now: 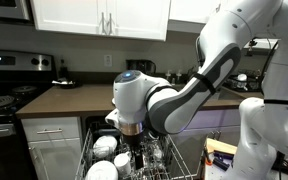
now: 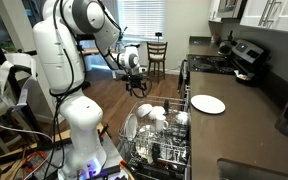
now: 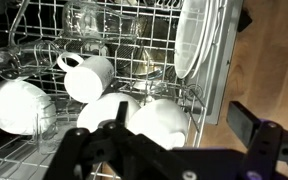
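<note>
- Above the open dishwasher rack (image 1: pixel 189 160), the gripper (image 1: pixel 134 150) hung pointing down, with its jaws spread wide and nothing between them.
- From the wrist view, the gripper (image 3: pixel 154 140) showed as dark fingers (image 3: pixel 252 128) along the bottom edge, set well apart over the crockery and touching none of it.
- Nearest below it lay the white bowls (image 3: pixel 164 122), mouth-down and touching one another in the wire rack (image 3: pixel 209 110).
- Just behind them, a white mug (image 3: pixel 92 75) lay on its side with its handle towards the left of the wrist view.
- Another rounded bowl (image 3: pixel 19 105) sat further left in the same rack.
- Clear glasses (image 3: pixel 84 20) stood in the row at the back, blurred and hard to count.
- A white plate (image 3: pixel 194 40) stood on edge in the tines at the right side of the rack.
- In an exterior view, the gripper (image 2: pixel 136 82) was seen beyond the rack (image 2: pixel 144 150), where the white bowls (image 2: pixel 149 113) were grouped at one end.
- On the dark countertop (image 2: pixel 234 125) beside the dishwasher, a second plate (image 2: pixel 207 104) lay flat, well apart from the gripper.
- A stove (image 1: pixel 4 95) stood to one side of the counter, under a microwave.
</note>
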Controlling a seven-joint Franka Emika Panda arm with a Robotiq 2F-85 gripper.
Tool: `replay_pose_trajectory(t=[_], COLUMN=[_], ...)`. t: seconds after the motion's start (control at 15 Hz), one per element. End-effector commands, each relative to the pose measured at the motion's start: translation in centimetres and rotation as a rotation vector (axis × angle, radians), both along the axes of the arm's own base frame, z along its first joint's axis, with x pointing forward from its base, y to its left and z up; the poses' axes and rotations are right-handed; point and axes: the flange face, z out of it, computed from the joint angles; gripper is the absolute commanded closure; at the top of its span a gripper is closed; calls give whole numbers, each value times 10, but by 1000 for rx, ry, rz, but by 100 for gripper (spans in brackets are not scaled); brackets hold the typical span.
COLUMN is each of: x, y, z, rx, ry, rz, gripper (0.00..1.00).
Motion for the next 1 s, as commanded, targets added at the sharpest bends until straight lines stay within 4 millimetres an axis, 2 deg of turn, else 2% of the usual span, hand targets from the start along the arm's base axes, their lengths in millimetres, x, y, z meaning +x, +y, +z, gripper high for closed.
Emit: replay_pose_trajectory(t=[0.0,0.27,0.47,0.67,0.93], x=[27,49,62,69,67], y=[-7,-26,-35,-34,-24], z=[-7,-9,-22,-39,-72], rx=[-6,-39,-73,-81,-59], ry=[0,-8,26,78,179], rz=[-39,-72,-85,-89,-97], gripper=[0,0,0,0,0])
